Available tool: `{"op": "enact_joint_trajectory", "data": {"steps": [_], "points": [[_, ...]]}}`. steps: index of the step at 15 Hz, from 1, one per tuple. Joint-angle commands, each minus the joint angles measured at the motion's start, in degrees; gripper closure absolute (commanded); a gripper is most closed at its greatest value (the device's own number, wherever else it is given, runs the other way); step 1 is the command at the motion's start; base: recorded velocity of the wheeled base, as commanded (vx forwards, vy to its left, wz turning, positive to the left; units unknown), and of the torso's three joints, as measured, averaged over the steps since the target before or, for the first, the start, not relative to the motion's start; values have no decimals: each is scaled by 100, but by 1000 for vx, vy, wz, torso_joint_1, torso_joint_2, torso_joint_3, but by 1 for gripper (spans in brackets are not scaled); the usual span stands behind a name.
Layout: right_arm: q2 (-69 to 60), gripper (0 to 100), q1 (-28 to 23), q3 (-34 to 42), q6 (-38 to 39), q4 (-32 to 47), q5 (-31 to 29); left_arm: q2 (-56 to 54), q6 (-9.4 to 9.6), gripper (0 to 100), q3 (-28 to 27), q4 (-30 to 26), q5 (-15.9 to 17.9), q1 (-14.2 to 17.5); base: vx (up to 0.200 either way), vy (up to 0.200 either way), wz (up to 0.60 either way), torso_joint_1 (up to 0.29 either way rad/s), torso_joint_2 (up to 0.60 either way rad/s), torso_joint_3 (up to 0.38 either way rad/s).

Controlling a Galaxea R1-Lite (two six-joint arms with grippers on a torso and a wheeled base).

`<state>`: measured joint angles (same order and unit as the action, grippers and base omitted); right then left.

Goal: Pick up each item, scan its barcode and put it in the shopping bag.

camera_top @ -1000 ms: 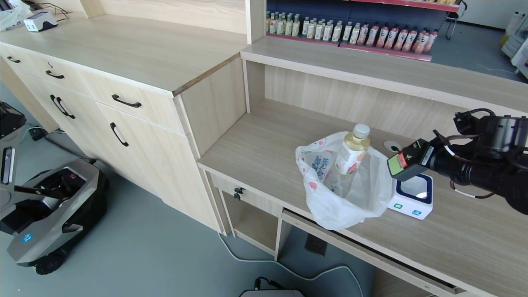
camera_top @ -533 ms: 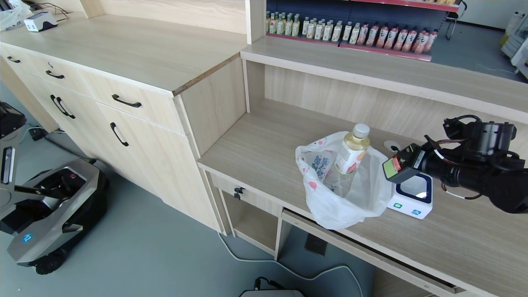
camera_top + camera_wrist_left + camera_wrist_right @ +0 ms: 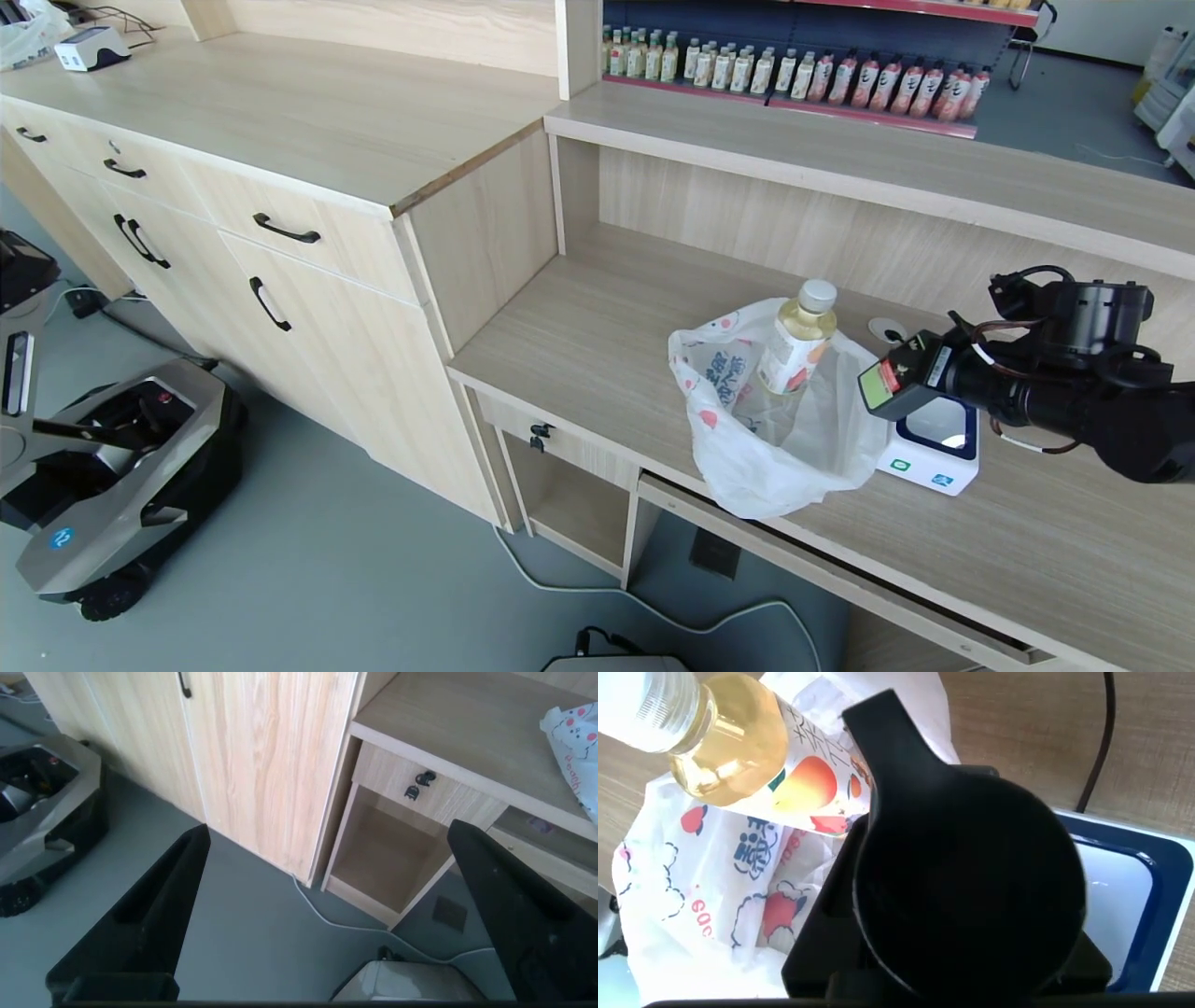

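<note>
A white printed shopping bag (image 3: 766, 448) stands open on the lower desk (image 3: 597, 336), with a bottle of yellow drink (image 3: 796, 341) upright inside it. My right gripper (image 3: 887, 383) is just right of the bag's rim, above the white and blue scanner (image 3: 934, 453), and is shut on a dark round container (image 3: 971, 887) with a green and red label. In the right wrist view this container hides much of the bag (image 3: 682, 887), the bottle (image 3: 738, 737) and the scanner (image 3: 1130, 905). My left gripper (image 3: 327, 943) hangs open over the floor beside the cupboard, holding nothing.
A raised counter ledge (image 3: 840, 159) runs behind the desk, and a shelf of drink bottles (image 3: 794, 70) stands beyond it. A tall cupboard with drawers (image 3: 280, 233) lies left of the desk. A round cable hole (image 3: 887, 329) sits behind the scanner.
My right arm has moved left and slightly down, carrying the dark container from over the scanner towards the bag's rim. Bag, bottle and left arm have stayed put.
</note>
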<state>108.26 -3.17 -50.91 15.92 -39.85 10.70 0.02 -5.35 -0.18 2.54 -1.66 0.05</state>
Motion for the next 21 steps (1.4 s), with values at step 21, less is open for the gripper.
{"op": "enact_joint_trajectory", "data": {"steps": [21], "points": [[-148, 100, -404, 81, -116, 30, 477, -2, -1, 0, 1, 1, -1, 4, 0, 0, 0, 0, 0, 0]]}}
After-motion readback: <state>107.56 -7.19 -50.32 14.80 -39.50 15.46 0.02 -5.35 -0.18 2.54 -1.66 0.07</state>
